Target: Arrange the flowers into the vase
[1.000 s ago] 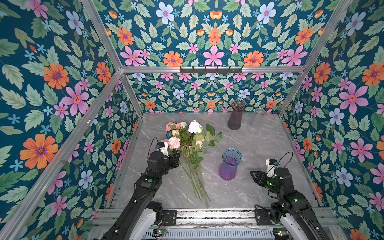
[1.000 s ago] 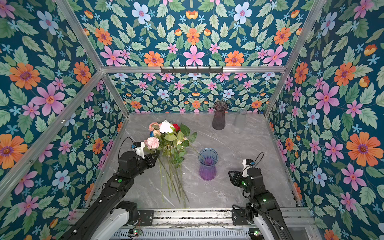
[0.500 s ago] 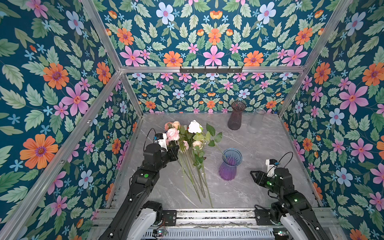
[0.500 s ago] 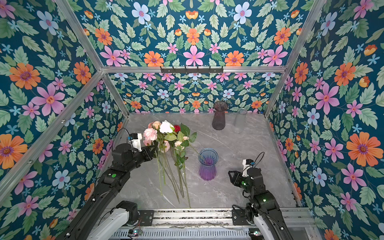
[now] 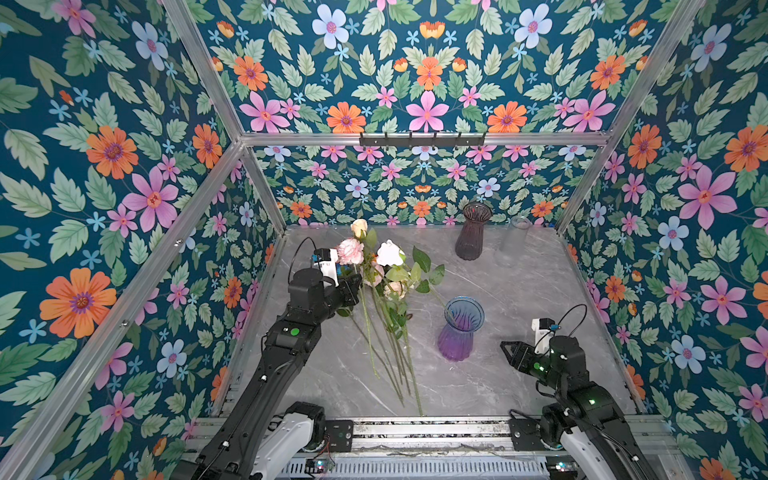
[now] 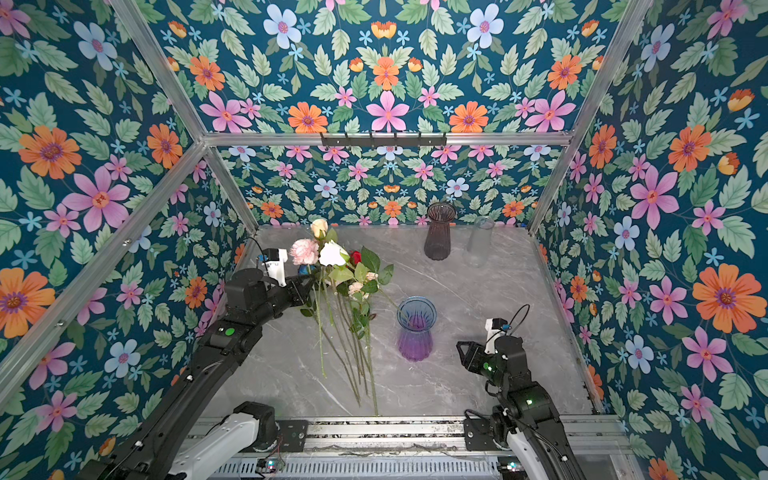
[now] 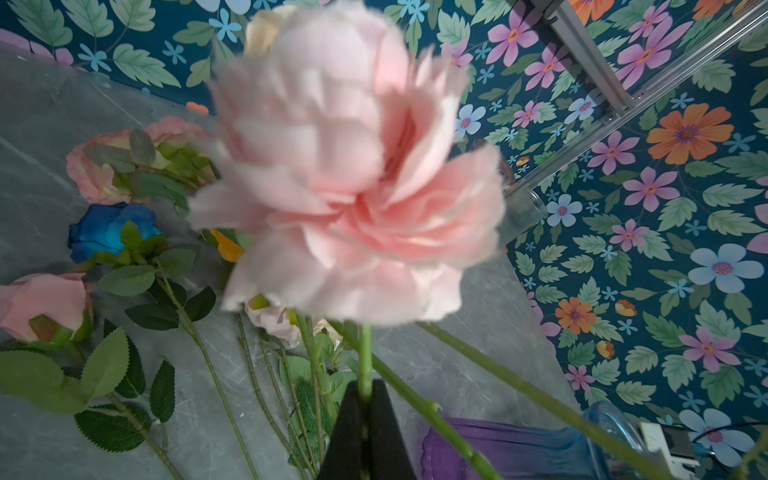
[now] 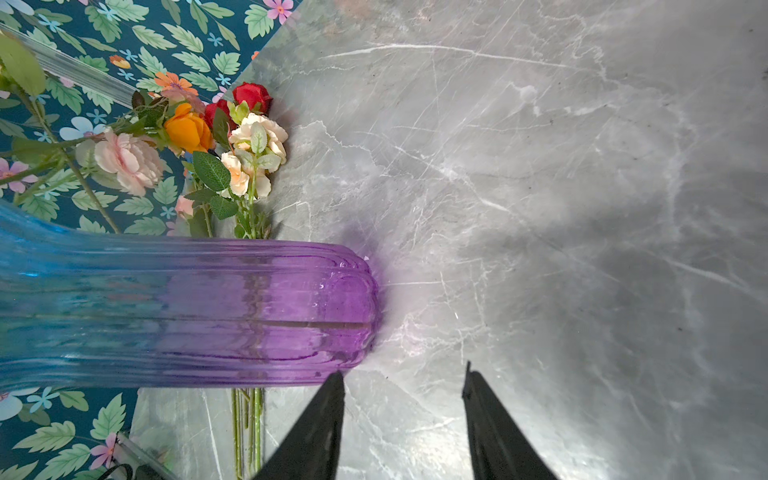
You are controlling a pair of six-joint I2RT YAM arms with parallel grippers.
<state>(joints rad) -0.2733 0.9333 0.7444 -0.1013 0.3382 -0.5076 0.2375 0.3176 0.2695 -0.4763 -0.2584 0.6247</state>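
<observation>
The flowers (image 5: 386, 299) are artificial, with long green stems, and most of them lie in a loose bunch on the left half of the grey marble table (image 5: 519, 291), heads toward the back wall and stems toward the front edge. In the left wrist view a blue rose (image 7: 110, 230) and some pink roses lie flat on the marble. The right wrist view shows an orange rose (image 8: 189, 129), a red rose (image 8: 251, 95) and small cream blossoms (image 8: 257, 133) in the same bunch.

One large pale pink peony (image 7: 345, 183) is held higher than these. The left gripper (image 7: 365, 390) is closed tight on its thin stem, a little under the head. Two other green stems pass just beside the black fingers; I cannot tell if they are gripped too.

The ribbed glass vase with a blue top and a purple bottom (image 5: 459, 328) stands upright to the right of the bunch, near the middle of the table, with one white rose inside.

The right gripper (image 8: 403, 370) is low, near the base of this vase, on its right side. Its jaws stand apart and hold nothing.

At the back stand a dark purple glass vase (image 5: 472, 232) and a clear glass vase (image 5: 515, 237), near each other.
</observation>
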